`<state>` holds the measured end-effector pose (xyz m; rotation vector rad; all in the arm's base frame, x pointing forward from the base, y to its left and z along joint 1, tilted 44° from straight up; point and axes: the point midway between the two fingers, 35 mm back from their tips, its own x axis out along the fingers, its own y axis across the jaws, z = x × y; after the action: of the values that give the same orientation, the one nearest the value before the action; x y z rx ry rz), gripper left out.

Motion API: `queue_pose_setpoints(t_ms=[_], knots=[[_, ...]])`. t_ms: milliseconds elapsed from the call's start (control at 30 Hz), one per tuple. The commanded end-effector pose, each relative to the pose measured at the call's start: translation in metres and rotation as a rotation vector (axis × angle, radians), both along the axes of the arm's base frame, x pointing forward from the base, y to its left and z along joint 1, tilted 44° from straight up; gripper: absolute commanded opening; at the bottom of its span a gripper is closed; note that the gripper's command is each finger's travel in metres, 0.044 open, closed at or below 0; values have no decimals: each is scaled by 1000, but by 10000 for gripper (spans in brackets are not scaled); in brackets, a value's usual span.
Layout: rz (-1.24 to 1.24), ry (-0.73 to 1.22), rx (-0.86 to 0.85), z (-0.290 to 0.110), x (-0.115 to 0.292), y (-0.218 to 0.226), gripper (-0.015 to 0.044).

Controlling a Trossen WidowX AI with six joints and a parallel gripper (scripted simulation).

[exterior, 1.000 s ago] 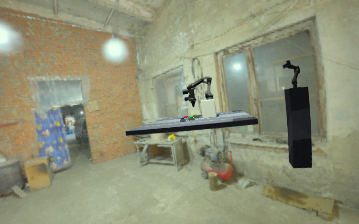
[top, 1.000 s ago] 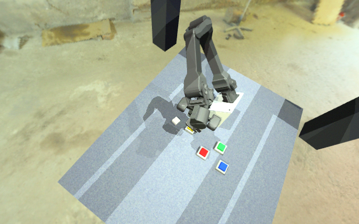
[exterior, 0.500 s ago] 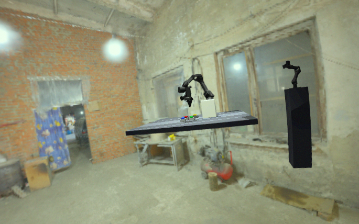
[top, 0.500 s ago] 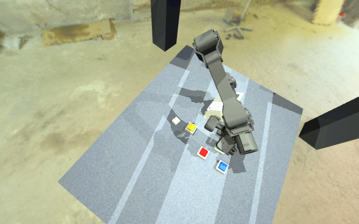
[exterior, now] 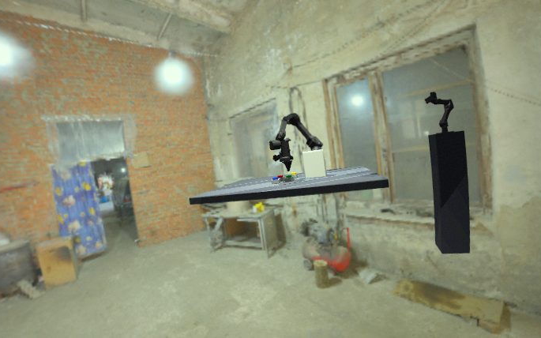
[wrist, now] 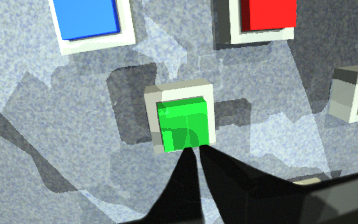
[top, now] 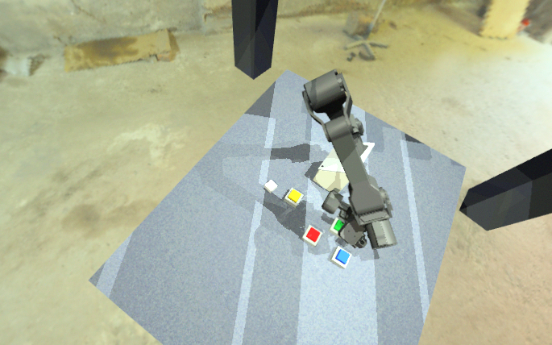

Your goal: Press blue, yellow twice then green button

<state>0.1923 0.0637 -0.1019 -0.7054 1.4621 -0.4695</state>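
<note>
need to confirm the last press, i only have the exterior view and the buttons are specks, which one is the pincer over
Observer: The wrist view shows the shut pincer at the near edge of the green button.
Operator: is it empty
Observer: Yes, its dark fingers stand together with nothing between them.
Operator: any block close by
Observer: From the top, the small white block lies beyond the yellow button, well away from the pincer.
Operator: what flanks green
Observer: In the top view, the red button and the blue button are its nearest neighbours, each apart from it.
</note>
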Motion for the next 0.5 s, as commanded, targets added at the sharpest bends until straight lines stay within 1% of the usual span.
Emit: queue_pose_setpoints(t_ms=[0, 467], knots=[[13, -7, 4, -4, 2, -2, 20], [13, -7, 4, -20, 4, -17, 20]])
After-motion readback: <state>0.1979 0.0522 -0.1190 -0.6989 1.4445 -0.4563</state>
